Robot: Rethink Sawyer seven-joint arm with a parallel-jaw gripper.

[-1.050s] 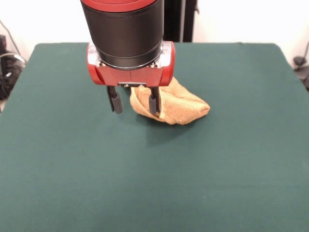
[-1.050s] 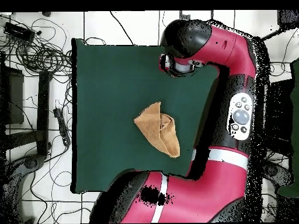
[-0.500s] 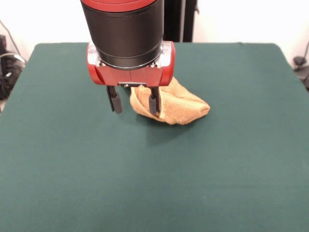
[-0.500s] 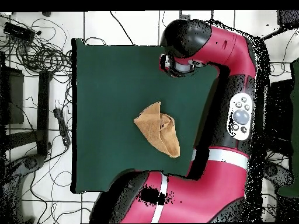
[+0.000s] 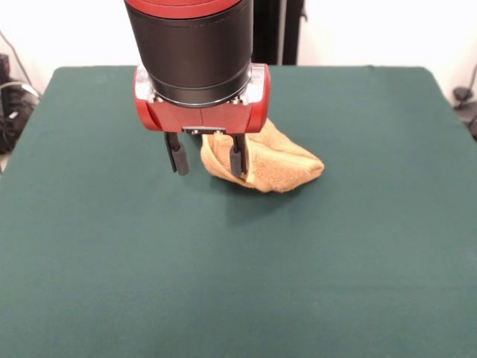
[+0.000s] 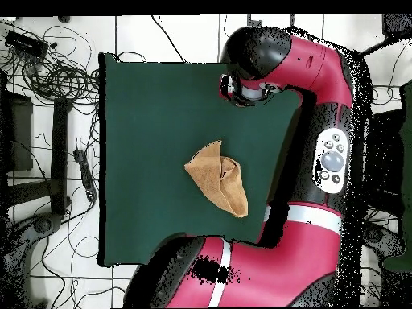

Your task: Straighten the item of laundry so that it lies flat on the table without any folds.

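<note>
The item of laundry [image 5: 287, 160], a golden yellow-orange towel, lies folded over itself in a rough triangle near the middle of the dark green table [image 5: 335, 261]. From overhead the same towel [image 6: 217, 179] shows one point toward the left and layered folds on its right side. My gripper [image 5: 207, 159] hangs open, with nothing between its two black fingers [image 5: 177, 155]. In the front view the finger on the picture's right overlaps the towel's left end. Overhead, the gripper's end [image 6: 241, 87] sits well apart from the towel, toward the table's [image 6: 145, 121] top edge.
Overhead, the red arm [image 6: 322, 161] curves over the table's right and bottom sides. Cables [image 6: 56, 72] and dark stands lie on the floor left of the table. More gear sits beyond the table's corners in the front view.
</note>
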